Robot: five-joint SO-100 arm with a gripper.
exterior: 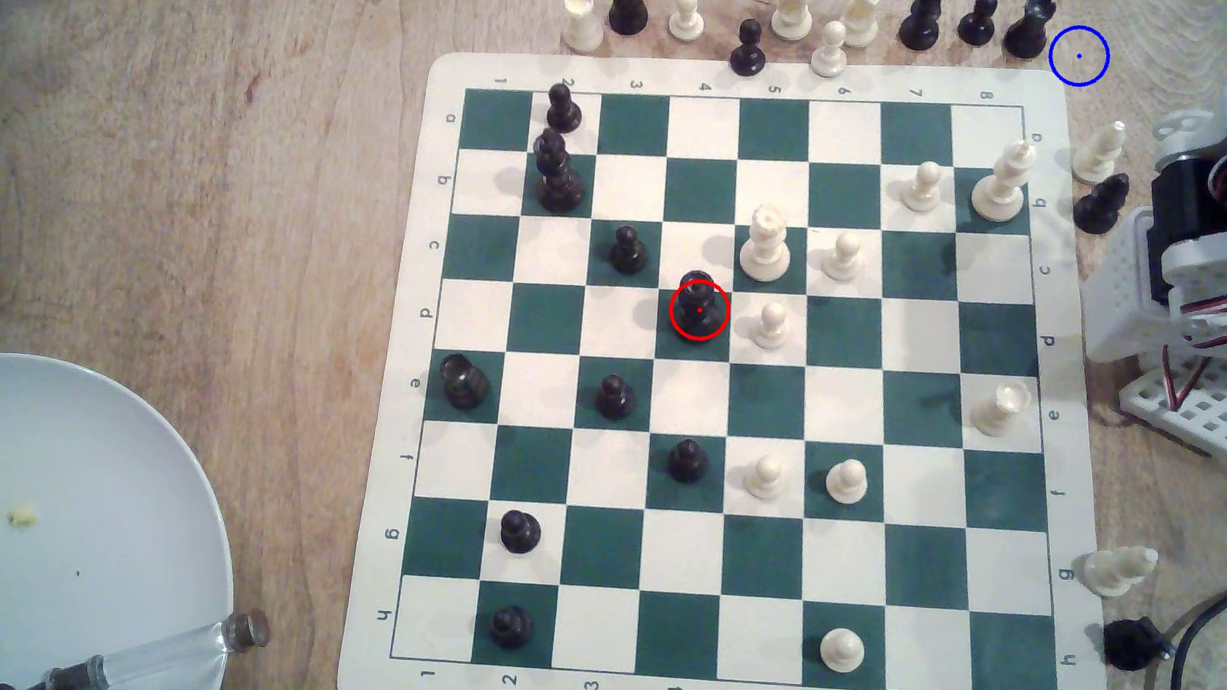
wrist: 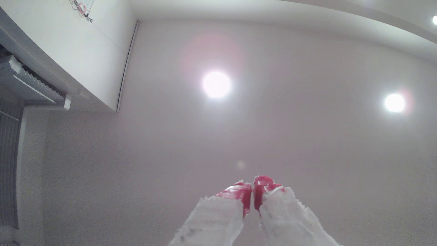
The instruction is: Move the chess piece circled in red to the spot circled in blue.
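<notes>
Even, soft overhead light falls on the chessboard (exterior: 737, 387), pieces throwing short faint shadows; the exterior view is sharp with mild softness toward its corners. The wrist view is washed pale by two ceiling lamps (wrist: 216, 84) flaring pink, its edges bowed, the gripper (wrist: 252, 196) perhaps slightly blurred.

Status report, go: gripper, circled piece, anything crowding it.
Gripper shut, empty, aimed at ceiling. Black queen on board, untouched. White pawn beside it. Blue spot bare.
</notes>
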